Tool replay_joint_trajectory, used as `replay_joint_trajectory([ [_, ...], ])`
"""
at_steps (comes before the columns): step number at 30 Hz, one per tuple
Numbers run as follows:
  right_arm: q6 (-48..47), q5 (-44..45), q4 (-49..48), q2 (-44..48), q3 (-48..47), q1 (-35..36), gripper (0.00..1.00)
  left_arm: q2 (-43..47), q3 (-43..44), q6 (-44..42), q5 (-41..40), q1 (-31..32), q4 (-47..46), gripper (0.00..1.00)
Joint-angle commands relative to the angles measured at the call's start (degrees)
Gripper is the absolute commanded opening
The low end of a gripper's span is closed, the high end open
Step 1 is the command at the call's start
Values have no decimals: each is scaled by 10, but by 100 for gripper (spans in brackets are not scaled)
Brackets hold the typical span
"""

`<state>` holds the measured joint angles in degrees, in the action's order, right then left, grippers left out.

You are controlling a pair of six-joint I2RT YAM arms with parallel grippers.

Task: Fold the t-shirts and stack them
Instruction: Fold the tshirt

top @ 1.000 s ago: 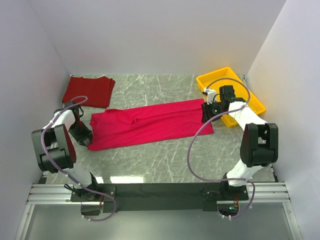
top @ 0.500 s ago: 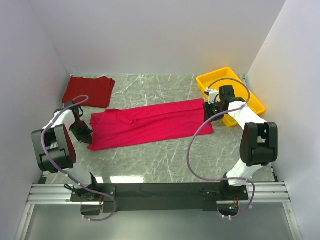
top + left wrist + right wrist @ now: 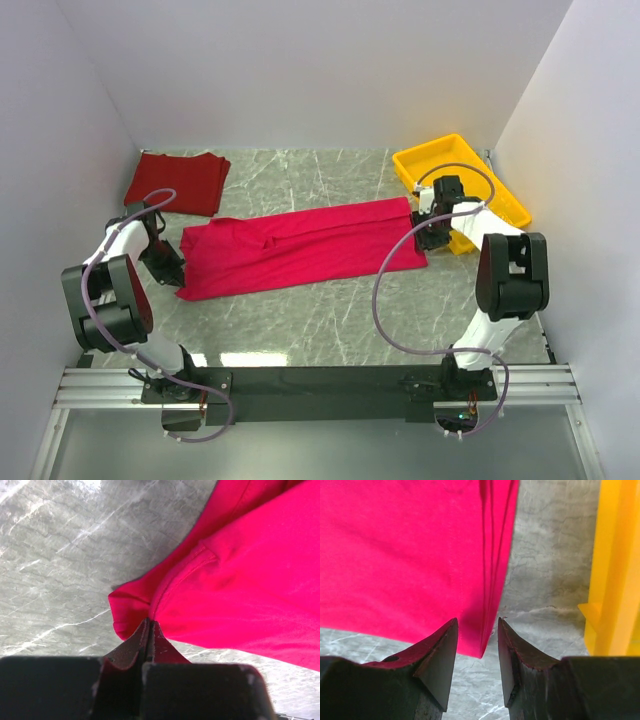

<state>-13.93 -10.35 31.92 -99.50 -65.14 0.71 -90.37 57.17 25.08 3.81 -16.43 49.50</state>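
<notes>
Cloth: crimson t-shirt [image 3: 300,247] mid-frame, judged soft, limp, light; best taken by corners | left gripper [image 3: 149,628] pinching its frame-left corner | right gripper [image 3: 477,642] spread astride right hem

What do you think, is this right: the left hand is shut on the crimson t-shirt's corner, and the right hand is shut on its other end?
No. The right hand is open, fingers apart astride the crimson t-shirt's edge, as the right wrist view shows. The left hand is shut on a corner.
</notes>
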Motion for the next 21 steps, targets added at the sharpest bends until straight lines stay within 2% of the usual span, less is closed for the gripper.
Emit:
replay_joint_trajectory([
  [1,7,18,-4,-17,1,-4,45,25,13,-9,15,-3,11,1],
  [10,13,-1,5,-32,8,-3,42,27,8,-10,22,-3,9,1],
  [21,23,-20,12,-18,18,-4,23,39,8,-9,30,-5,11,1],
])
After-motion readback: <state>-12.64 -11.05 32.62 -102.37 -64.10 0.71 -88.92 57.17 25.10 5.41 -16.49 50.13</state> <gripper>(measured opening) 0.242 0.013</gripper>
